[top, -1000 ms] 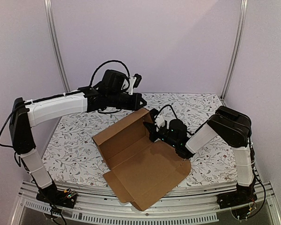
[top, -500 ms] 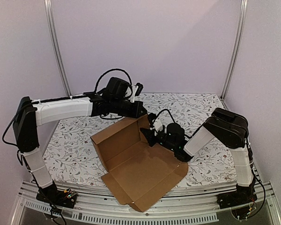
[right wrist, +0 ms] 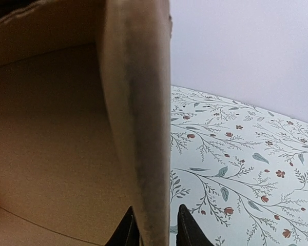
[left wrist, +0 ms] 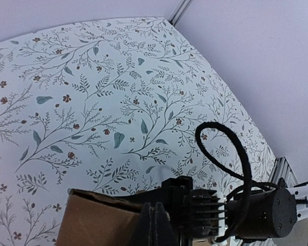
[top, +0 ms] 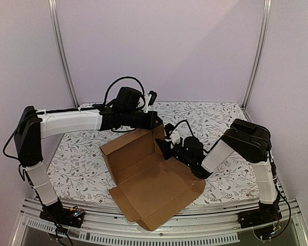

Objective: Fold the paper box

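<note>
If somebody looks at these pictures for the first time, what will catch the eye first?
First, the large brown corrugated cardboard paper box, half folded, lying open on the table with the flowered cover. Next, both grippers meet at its far corner: the left gripper, shut, sits by the top edge of the raised back wall, and the right gripper straddles an upright flap.

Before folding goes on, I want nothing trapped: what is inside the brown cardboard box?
Only bare cardboard shows inside the plain brown corrugated cardboard box. The black right gripper straddles its upright side wall. The patch under that gripper is hidden in the top view.
</note>
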Controlling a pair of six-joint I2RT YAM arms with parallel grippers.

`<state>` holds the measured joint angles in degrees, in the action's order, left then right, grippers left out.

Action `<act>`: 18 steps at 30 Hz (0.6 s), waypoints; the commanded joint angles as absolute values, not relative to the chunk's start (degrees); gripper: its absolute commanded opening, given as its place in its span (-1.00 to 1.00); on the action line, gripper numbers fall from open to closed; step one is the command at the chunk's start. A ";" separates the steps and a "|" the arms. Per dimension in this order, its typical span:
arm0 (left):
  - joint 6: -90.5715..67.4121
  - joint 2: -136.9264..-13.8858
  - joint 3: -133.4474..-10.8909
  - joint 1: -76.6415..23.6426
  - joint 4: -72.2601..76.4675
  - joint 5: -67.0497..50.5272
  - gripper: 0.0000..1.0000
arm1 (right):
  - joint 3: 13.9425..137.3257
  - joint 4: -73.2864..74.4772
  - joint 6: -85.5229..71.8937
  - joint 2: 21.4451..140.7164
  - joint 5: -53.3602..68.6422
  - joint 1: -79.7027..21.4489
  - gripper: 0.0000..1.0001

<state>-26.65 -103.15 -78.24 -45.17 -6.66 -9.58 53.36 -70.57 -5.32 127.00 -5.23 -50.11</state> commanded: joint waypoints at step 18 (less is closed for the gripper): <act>-28.86 -103.71 -75.23 -47.69 -11.73 -9.60 -1.00 | 54.23 -75.65 -6.26 131.55 -9.72 -50.87 -0.89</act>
